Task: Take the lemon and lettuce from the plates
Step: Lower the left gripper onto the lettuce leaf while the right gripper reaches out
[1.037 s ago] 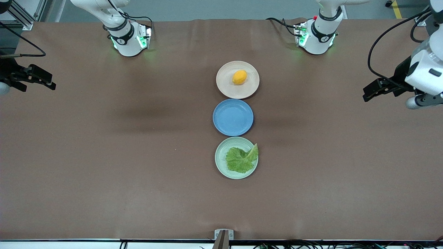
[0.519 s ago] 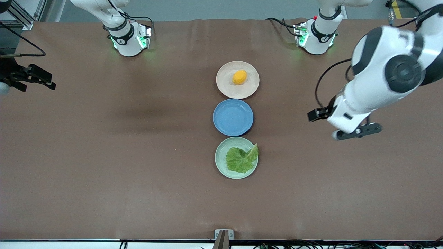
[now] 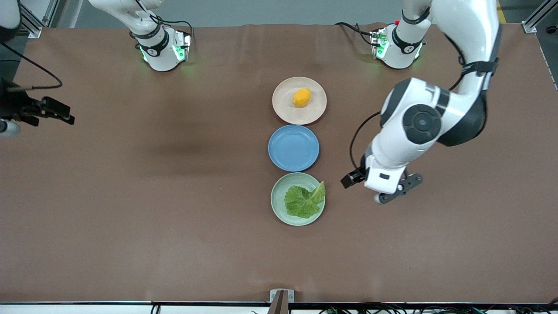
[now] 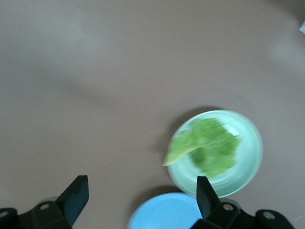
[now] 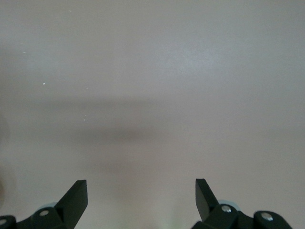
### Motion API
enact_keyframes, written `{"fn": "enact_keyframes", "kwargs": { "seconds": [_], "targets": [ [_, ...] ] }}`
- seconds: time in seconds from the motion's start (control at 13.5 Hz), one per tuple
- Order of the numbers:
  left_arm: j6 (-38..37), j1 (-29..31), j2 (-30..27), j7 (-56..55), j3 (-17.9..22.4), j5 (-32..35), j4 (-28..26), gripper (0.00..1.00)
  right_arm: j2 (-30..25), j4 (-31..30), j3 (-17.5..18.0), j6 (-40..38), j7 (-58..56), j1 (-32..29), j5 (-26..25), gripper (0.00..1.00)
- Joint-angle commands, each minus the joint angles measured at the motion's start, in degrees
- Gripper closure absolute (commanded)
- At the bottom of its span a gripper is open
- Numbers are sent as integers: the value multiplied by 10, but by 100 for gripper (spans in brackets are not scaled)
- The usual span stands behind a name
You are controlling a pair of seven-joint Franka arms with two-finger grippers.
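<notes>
The orange-yellow lemon [image 3: 301, 97] lies on the beige plate [image 3: 283, 111], the plate closest to the robots' bases. The green lettuce [image 3: 304, 202] [image 4: 209, 145] lies on the mint plate [image 3: 277, 205] [image 4: 252, 143], the one nearest the front camera, with its pale stem end over the rim. My left gripper [image 3: 350, 179] [image 4: 140, 183] hangs open and empty over bare table beside the mint plate, toward the left arm's end. My right gripper [image 3: 61, 114] [image 5: 140, 187] is open and empty over the table edge at the right arm's end.
An empty blue plate [image 3: 293, 148] [image 4: 167, 212] sits between the beige and mint plates, nearly touching both. The brown table [image 3: 152, 196] spreads wide on either side of the row of plates. The left arm's elbow [image 3: 420, 122] hangs above the table.
My left arm has swung in from the left arm's end of the table to beside the mint plate. The right gripper has shifted slightly. Lemon and lettuce have not moved.
</notes>
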Motion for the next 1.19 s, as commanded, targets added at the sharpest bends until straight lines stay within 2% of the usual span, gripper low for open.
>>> {"fn": "enact_keyframes", "kwargs": {
  "seconds": [0.0, 0.22, 0.37, 0.44, 0.59, 0.67, 0.89, 1.11],
  "targets": [
    [82, -27, 52, -105, 2, -19, 26, 0, 97, 57, 1, -5, -8, -4, 1, 0],
    [175, -53, 96, -225, 4, -38, 31, 0, 97, 51, 4, -8, 15, 5, -2, 0],
    [224, -68, 125, -269, 3, -39, 28, 0, 93, 42, 5, -9, 114, 40, -1, 0],
    [227, -73, 136, -271, 3, -39, 28, 0, 87, 34, 5, -9, 155, 62, 10, 0],
    [227, -76, 157, -271, 3, -39, 27, 0, 74, 16, 5, -8, 222, 83, 71, 0],
    [227, -82, 169, -270, 3, -39, 27, 0, 65, 9, 6, -6, 248, 103, 82, 0],
    [231, -87, 202, -264, 5, -32, 28, 0, 34, -19, 6, 6, 370, 180, 84, 0],
    [242, -92, 210, -264, 4, -32, 27, 0, 13, -46, 6, 39, 521, 273, 84, 0]
  ]
}}
